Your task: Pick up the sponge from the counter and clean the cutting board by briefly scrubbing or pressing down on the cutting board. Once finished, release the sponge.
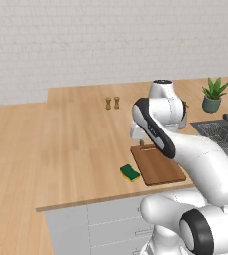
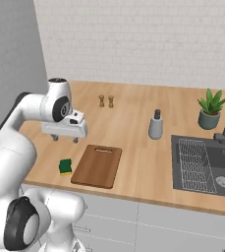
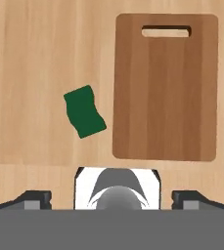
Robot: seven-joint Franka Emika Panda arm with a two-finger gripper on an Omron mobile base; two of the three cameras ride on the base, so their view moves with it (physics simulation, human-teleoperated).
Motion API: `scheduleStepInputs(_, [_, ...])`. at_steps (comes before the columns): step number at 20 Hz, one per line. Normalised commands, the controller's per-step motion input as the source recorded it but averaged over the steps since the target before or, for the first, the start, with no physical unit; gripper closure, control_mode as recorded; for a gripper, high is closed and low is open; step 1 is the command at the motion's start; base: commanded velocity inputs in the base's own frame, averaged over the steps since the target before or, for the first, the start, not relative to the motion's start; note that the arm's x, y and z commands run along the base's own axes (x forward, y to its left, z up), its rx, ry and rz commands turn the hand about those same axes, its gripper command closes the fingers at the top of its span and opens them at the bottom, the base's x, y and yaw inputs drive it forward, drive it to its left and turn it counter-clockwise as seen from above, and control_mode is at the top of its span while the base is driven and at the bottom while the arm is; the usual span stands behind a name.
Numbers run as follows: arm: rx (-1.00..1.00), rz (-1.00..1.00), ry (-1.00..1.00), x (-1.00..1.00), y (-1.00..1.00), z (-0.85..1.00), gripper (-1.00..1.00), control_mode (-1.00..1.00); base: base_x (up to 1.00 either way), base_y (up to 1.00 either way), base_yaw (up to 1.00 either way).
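Note:
The sponge (image 1: 130,172) (image 2: 65,166) (image 3: 85,112), dark green on top with a yellow layer below, lies on the light-wood counter (image 1: 75,139) near its front edge. Just to its right lies the dark brown cutting board (image 1: 158,164) (image 2: 98,165) (image 3: 165,88), its slot handle at the far end. My gripper (image 2: 65,139) (image 1: 141,143) hangs well above the counter, over the gap between the sponge's near end and the board's left edge. It points straight down, open, with nothing between its fingers. In the hand view the fingertips (image 3: 33,197) stand far apart.
Two small wooden shakers (image 1: 112,103) (image 2: 106,101) stand at the back of the counter. A grey dispenser bottle (image 2: 155,125) is right of the board. Further right are a dark sink (image 2: 205,165) with a faucet, and a potted plant (image 2: 210,109).

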Motion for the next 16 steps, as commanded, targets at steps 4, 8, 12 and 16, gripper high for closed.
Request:
scheduleStepInputs(4, [0.0, 0.01, 0.15, -0.16, 0.62, -0.57, -1.0, -1.0, 0.0, 0.0, 0.0])
scheduleStepInputs(8, [0.0, 0.07, 0.13, 0.0, 0.43, -0.35, -1.0, -1.0, 0.0, 0.0, 0.0])
scheduleStepInputs(12, [0.0, 0.05, 0.02, 0.0, 0.08, -0.05, -1.0, -1.0, 0.0, 0.0, 0.0])
scheduleStepInputs(16, [0.0, 0.08, 0.01, 0.2, 0.0, -0.22, -1.0, -1.0, 0.0, 0.0, 0.0])
